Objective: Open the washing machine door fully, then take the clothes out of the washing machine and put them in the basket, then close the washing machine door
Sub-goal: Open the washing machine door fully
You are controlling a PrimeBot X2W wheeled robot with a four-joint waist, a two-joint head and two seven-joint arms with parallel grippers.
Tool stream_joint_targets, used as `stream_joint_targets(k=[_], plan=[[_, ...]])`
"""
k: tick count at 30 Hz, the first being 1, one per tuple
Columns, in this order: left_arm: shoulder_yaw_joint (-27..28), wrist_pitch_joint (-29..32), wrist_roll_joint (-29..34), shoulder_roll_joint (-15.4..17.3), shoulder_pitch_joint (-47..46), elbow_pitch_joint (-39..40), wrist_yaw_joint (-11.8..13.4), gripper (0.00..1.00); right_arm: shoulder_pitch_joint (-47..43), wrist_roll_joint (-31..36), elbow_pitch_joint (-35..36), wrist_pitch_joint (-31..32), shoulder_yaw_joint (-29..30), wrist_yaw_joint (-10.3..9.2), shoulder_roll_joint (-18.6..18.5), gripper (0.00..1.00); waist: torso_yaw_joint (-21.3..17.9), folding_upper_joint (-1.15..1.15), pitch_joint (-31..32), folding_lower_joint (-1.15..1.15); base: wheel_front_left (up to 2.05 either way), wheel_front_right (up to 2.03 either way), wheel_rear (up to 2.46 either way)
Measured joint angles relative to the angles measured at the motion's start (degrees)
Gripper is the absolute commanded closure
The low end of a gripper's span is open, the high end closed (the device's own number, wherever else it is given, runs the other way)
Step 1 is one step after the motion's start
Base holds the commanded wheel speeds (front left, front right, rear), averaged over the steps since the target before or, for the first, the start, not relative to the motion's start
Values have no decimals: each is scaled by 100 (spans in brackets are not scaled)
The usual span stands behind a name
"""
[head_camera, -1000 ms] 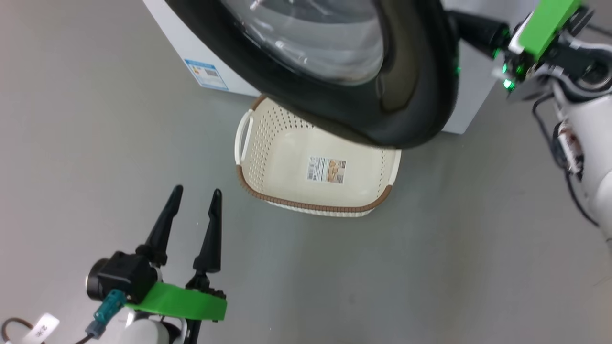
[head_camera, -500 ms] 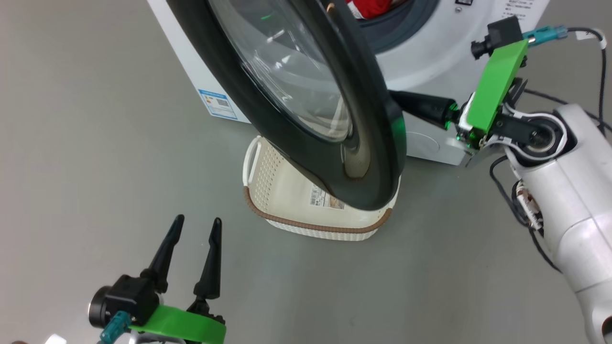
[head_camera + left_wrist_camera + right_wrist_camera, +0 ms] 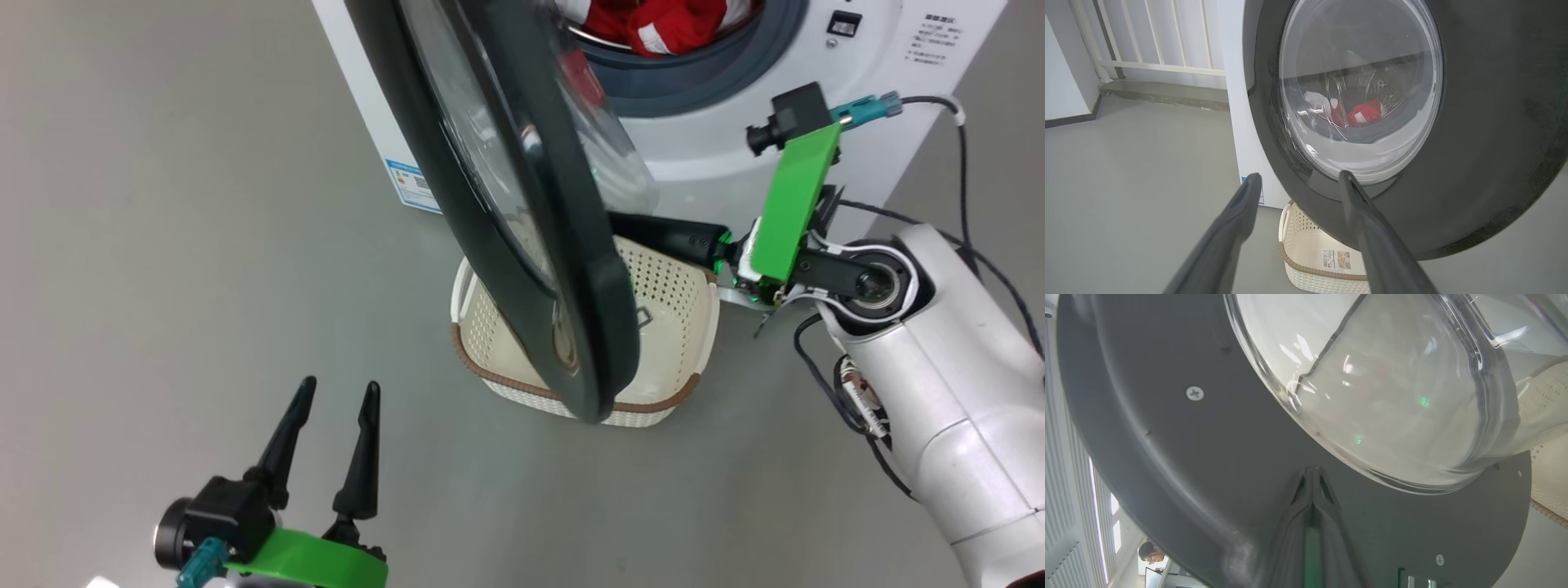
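Head camera looks steeply down on the washing machine door (image 3: pixel 563 212); left wrist faces its front from low, right wrist seemingly hugs its back

Counted: one washing machine (image 3: pixel 710 155), upper frame; one washing machine door (image 3: pixel 600 327), centre; one basket (image 3: pixel 678 302), centre; one blue label (image 3: pixel 415 186); two grippers: left gripper (image 3: pixel 340 382) lower left, right gripper (image 3: pixel 1312 470) right of centre. Red clothes (image 3: pixel 661 20), top edge: item count indistinct.

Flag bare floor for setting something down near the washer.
Free: the wide floor left of the washing machine and basket, beyond the left gripper; also the strip in front of the basket. Crowded: over the basket, where the door and right gripper sit.
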State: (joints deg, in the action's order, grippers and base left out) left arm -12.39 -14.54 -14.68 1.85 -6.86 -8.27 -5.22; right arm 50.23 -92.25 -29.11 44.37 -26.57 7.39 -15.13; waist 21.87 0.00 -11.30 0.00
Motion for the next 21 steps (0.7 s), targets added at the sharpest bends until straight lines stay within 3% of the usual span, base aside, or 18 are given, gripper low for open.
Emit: stream_joint_targets(k=[21], plan=[[-29, 0, -7, 1, 82, -24, 98, 0, -239, 51, 196, 223, -279, 0, 433, 100, 406, 0, 87, 0, 0, 0, 0]])
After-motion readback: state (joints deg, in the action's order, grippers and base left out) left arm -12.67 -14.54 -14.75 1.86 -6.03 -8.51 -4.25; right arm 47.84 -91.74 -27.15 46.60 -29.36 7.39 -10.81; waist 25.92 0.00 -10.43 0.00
